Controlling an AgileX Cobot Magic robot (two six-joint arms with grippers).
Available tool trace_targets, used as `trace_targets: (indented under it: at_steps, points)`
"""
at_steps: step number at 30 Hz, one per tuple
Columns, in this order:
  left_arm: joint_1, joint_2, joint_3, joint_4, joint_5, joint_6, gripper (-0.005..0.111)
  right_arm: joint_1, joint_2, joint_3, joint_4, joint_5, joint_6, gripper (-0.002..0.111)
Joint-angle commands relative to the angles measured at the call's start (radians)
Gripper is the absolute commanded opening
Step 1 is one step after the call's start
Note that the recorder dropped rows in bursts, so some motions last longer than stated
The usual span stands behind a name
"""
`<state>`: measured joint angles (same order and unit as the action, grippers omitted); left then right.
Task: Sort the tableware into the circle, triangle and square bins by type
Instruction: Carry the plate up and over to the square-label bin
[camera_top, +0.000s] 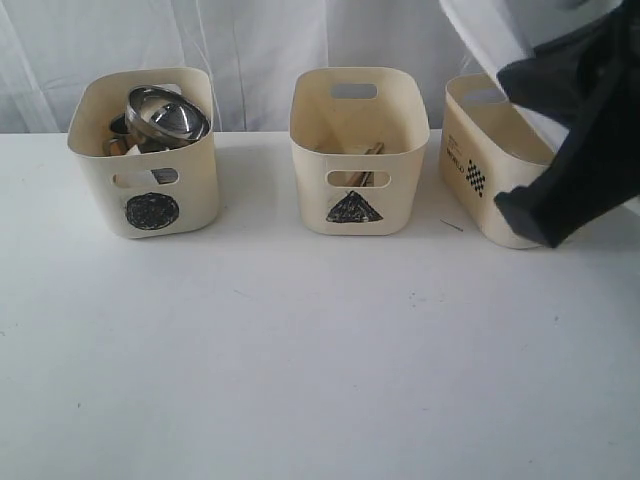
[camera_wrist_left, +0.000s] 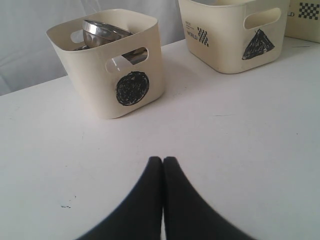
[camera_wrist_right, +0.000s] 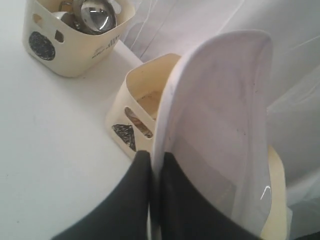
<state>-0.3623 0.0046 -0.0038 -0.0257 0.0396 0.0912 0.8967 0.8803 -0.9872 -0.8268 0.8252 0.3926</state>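
My right gripper (camera_wrist_right: 156, 155) is shut on the edge of a large white squarish plate (camera_wrist_right: 220, 115), holding it on edge over the square bin (camera_top: 490, 165) at the right. In the exterior view the plate (camera_top: 480, 35) slants down behind the black right arm (camera_top: 585, 120). The circle bin (camera_top: 143, 150) on the left holds a steel bowl (camera_top: 165, 113) and other steel pieces. Wooden chopsticks (camera_top: 372, 152) show inside the triangle bin (camera_top: 358, 150) in the middle. My left gripper (camera_wrist_left: 163, 160) is shut and empty, low over bare table in front of the circle bin (camera_wrist_left: 107, 65).
The three cream bins stand in a row along the far side of the white table (camera_top: 320, 360). A white curtain (camera_top: 250, 40) hangs behind them. The square bin's rim (camera_wrist_right: 277, 200) shows just behind the plate.
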Motion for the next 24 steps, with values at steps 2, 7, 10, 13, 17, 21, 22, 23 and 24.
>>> trace_targets:
  at_steps: [2, 7, 10, 13, 17, 21, 22, 23, 24]
  points:
    - [0.001, -0.005, 0.004, -0.003, -0.003, 0.001, 0.0, -0.022, -0.011, -0.039, -0.107, -0.023, -0.03, 0.0]
    - [0.001, -0.005, 0.004, -0.003, -0.003, 0.001, 0.0, -0.076, -0.003, -0.039, -0.099, -0.045, -0.044, 0.0]
    - [0.001, -0.005, 0.004, -0.003, -0.003, 0.001, 0.0, -0.115, 0.008, -0.039, -0.088, -0.071, -0.079, 0.0]
    - [0.001, -0.005, 0.004, -0.003, -0.003, 0.001, 0.0, -0.163, 0.03, -0.039, -0.086, -0.13, -0.099, 0.0]
    - [0.001, -0.005, 0.004, -0.003, -0.003, 0.001, 0.0, -0.243, 0.07, -0.039, -0.046, -0.241, -0.11, 0.0]
    - [0.001, -0.005, 0.004, -0.003, -0.003, 0.001, 0.0, -0.325, 0.126, -0.039, -0.003, -0.322, -0.147, 0.0]
    - [0.001, -0.005, 0.004, -0.003, -0.003, 0.001, 0.0, -0.35, 0.144, -0.039, 0.004, -0.338, -0.152, 0.0]
    - [0.001, -0.005, 0.004, -0.003, -0.003, 0.001, 0.0, -0.376, 0.163, -0.041, 0.011, -0.355, -0.159, 0.0]
    - [0.001, -0.005, 0.004, -0.003, -0.003, 0.001, 0.0, -0.405, 0.178, -0.044, 0.023, -0.37, -0.17, 0.0]
